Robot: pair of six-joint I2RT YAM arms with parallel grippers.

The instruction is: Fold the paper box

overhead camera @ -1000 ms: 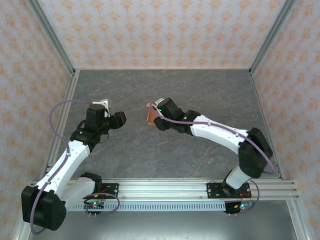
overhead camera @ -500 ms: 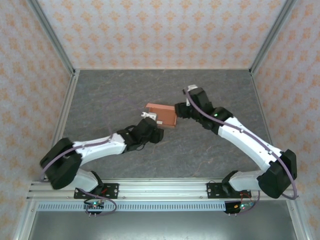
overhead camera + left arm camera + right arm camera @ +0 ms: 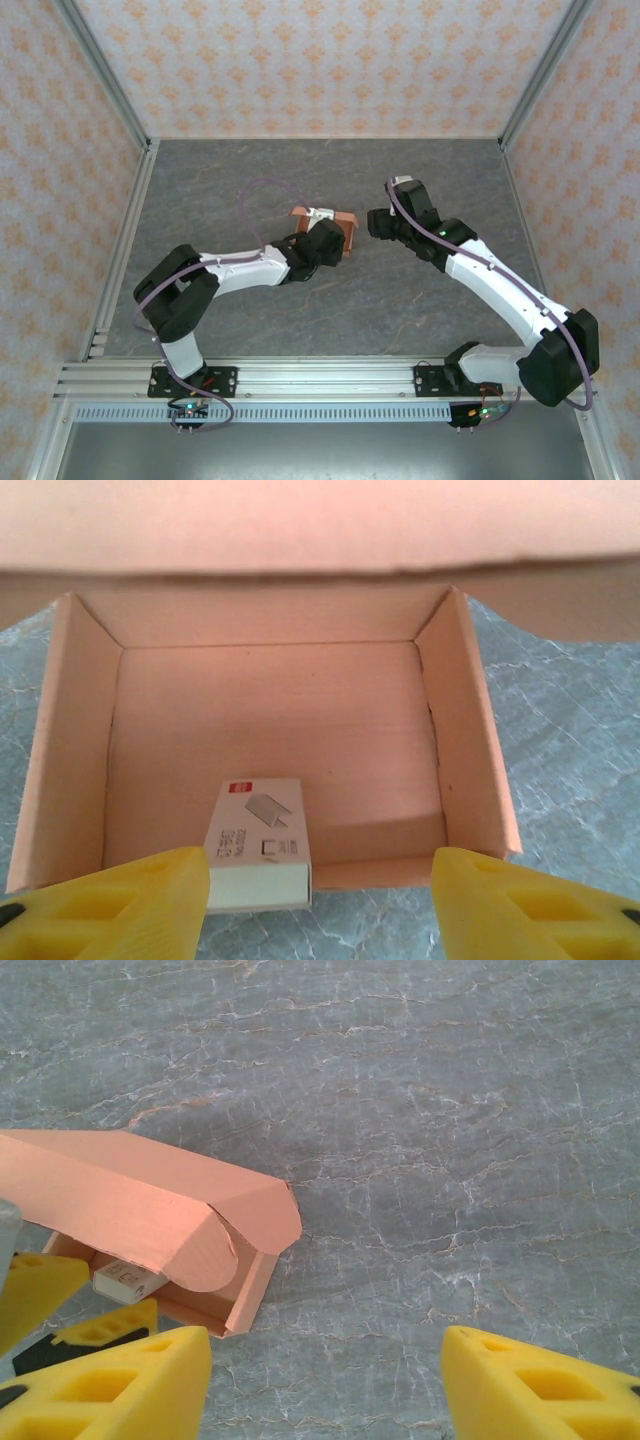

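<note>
The salmon paper box (image 3: pixel 343 222) sits flat on the table, its open mouth facing my left gripper (image 3: pixel 330 238). In the left wrist view the box's inside (image 3: pixel 270 710) is bare but for a carton, and its lid flap (image 3: pixel 300 525) hangs over the top. The small white carton with a red mark (image 3: pixel 258 840) lies at the box's front lip, against my left finger. The left gripper (image 3: pixel 320 905) is open, wider than the carton. My right gripper (image 3: pixel 372 222) is open just right of the box, over bare table (image 3: pixel 325 1385). The box (image 3: pixel 130 1200) shows at that view's left.
The table is a dark grey marbled surface (image 3: pixel 300 175) with patterned walls on three sides and metal rails along its edges. Both arms reach in toward the middle. The left gripper's yellow fingers (image 3: pixel 40 1290) appear beside the box in the right wrist view.
The right gripper set the box down, opened and drew back to the right. The left arm swung across from the left to the box's open mouth.
</note>
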